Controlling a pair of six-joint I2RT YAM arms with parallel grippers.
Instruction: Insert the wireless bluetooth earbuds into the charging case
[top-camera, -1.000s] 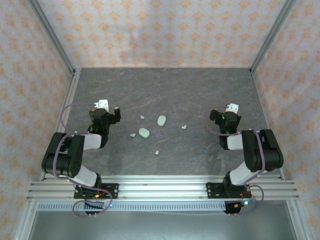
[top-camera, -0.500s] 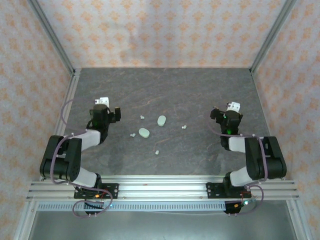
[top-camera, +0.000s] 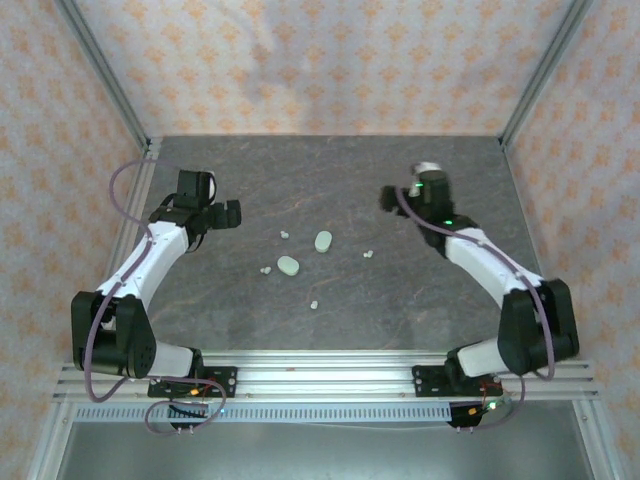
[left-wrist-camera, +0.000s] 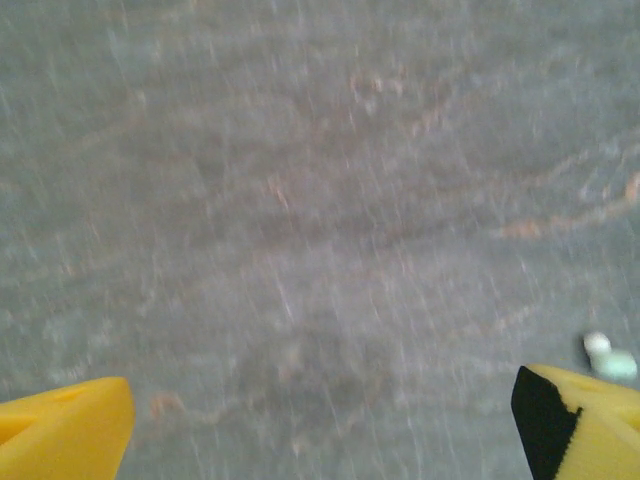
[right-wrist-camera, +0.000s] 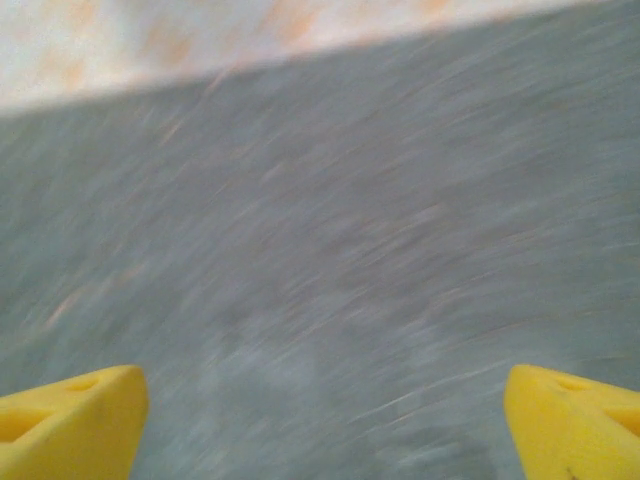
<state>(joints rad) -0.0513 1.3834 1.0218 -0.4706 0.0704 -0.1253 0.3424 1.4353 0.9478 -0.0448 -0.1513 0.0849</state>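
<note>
Both arms have swung out from their bases since a second ago: left gripper (top-camera: 212, 214) is now toward the far-left of the table (top-camera: 420, 300), right gripper (top-camera: 398, 198) toward the far-right. Earbuds and cases haven't shifted. Front earbud (top-camera: 314, 304) lies closest to the near edge, roughly mid-width. Left earbud (top-camera: 266, 270) is just beside the left case (top-camera: 288, 265), not touching. Right earbud (top-camera: 368, 254) is well apart to the right. Far case (top-camera: 323, 241) sits behind those, with the far earbud (top-camera: 284, 235) near its left side. All four earbuds are loose on the tabletop, none in a case. Left gripper is released: yellow fingers (left-wrist-camera: 65, 420) spread wide over bare table in its wrist view, with a blurred earbud (left-wrist-camera: 606, 354) just beside the right fingertip; can't tell which one. Right gripper is also released, fingers (right-wrist-camera: 70, 415) wide apart, facing the far edge and the patterned wall (right-wrist-camera: 150, 40).
</note>
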